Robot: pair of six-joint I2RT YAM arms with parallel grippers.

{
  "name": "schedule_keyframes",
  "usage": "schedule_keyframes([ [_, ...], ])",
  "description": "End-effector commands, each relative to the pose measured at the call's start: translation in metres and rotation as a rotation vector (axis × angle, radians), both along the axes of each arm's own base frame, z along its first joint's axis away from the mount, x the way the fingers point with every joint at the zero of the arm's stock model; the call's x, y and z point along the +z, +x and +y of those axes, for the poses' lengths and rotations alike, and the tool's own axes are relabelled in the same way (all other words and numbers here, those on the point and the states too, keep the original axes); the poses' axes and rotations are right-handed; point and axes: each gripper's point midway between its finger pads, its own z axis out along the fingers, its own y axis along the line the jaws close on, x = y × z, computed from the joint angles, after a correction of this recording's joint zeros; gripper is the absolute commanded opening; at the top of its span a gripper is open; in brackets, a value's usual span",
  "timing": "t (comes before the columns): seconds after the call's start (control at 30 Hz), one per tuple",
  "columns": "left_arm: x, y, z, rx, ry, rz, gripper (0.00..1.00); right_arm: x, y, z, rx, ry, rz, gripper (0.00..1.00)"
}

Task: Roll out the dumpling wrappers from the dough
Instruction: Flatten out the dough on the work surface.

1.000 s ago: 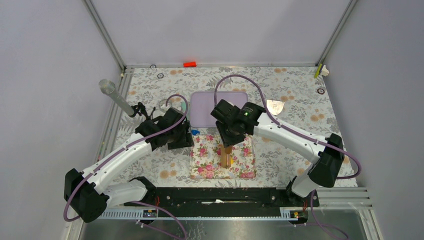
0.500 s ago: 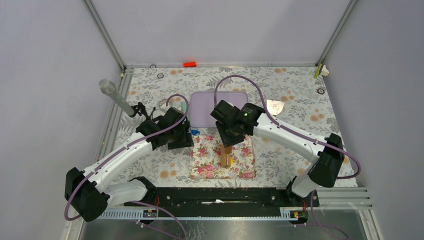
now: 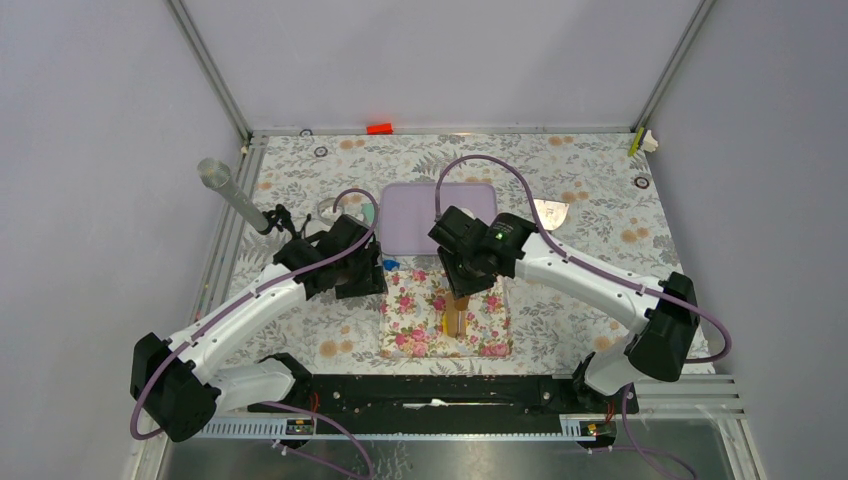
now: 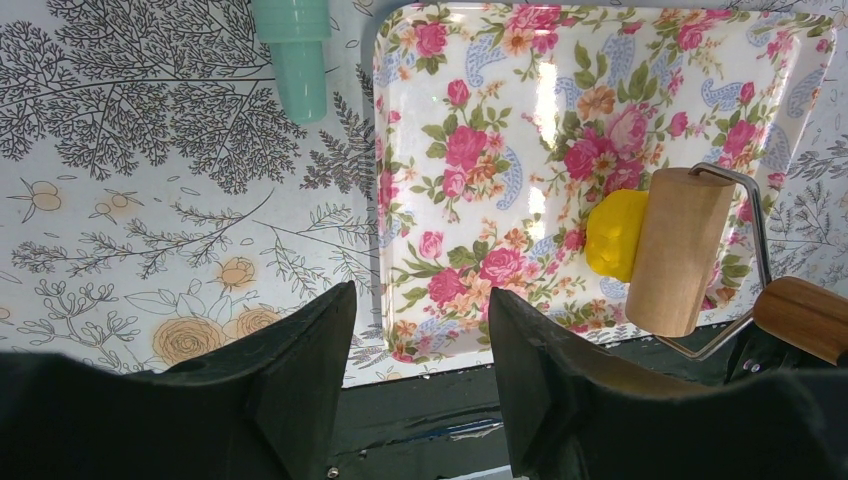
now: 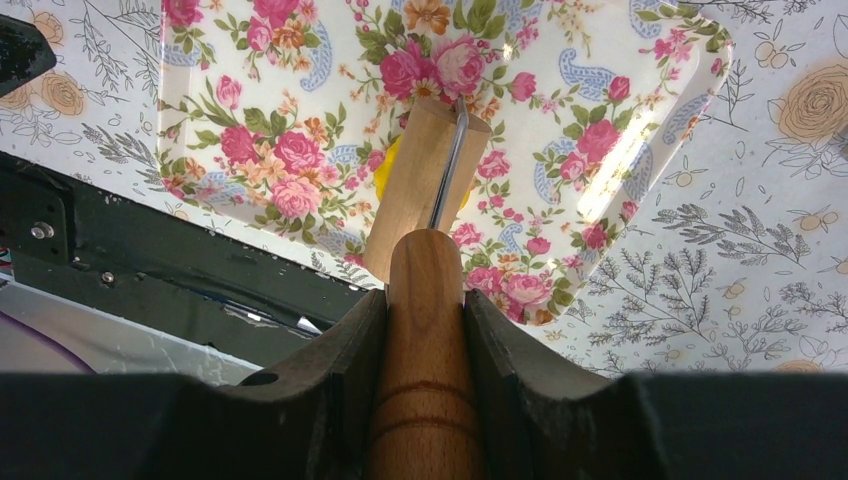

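A lump of yellow dough [image 4: 613, 235] lies on the floral tray [image 4: 470, 120], partly under the wooden roller [image 4: 680, 250]. My right gripper [image 5: 425, 300] is shut on the roller's wooden handle [image 5: 425, 390], and the roller head [image 5: 420, 195] rests on the tray with dough [image 5: 384, 172] peeking out at its left. From above, the roller [image 3: 455, 312] sits mid-tray below the right gripper [image 3: 462, 288]. My left gripper [image 4: 422, 300] hangs open and empty over the tray's left edge, left of the dough. No dumpling wrappers are in view.
A lilac board [image 3: 440, 215] lies behind the tray. A metal scraper [image 3: 550, 212] sits to its right, a clear cylinder [image 3: 230, 195] at the far left, a teal tool [image 4: 295, 50] by the tray's corner. The black base rail [image 3: 440, 390] runs along the near edge.
My right arm has shifted slightly to the right with the roller still in its grip. The left arm has not moved.
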Motion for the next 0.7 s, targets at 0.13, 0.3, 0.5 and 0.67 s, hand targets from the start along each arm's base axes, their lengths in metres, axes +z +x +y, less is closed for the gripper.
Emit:
schedule_keyframes([
  [0.13,0.0,0.005,0.003,0.009,0.012,-0.025,0.56,-0.035,-0.014,-0.015,0.011,-0.118,0.084,0.0],
  [0.3,-0.003,0.004,0.005,0.014,0.017,-0.021,0.56,-0.043,-0.016,-0.019,0.012,-0.136,0.095,0.0],
  [0.5,-0.005,0.003,0.004,-0.003,0.021,-0.013,0.56,-0.053,-0.019,-0.028,0.003,-0.176,0.103,0.0],
  [0.67,-0.007,0.002,0.005,-0.001,0.026,-0.009,0.56,-0.061,-0.021,-0.036,-0.009,-0.206,0.109,0.0],
])
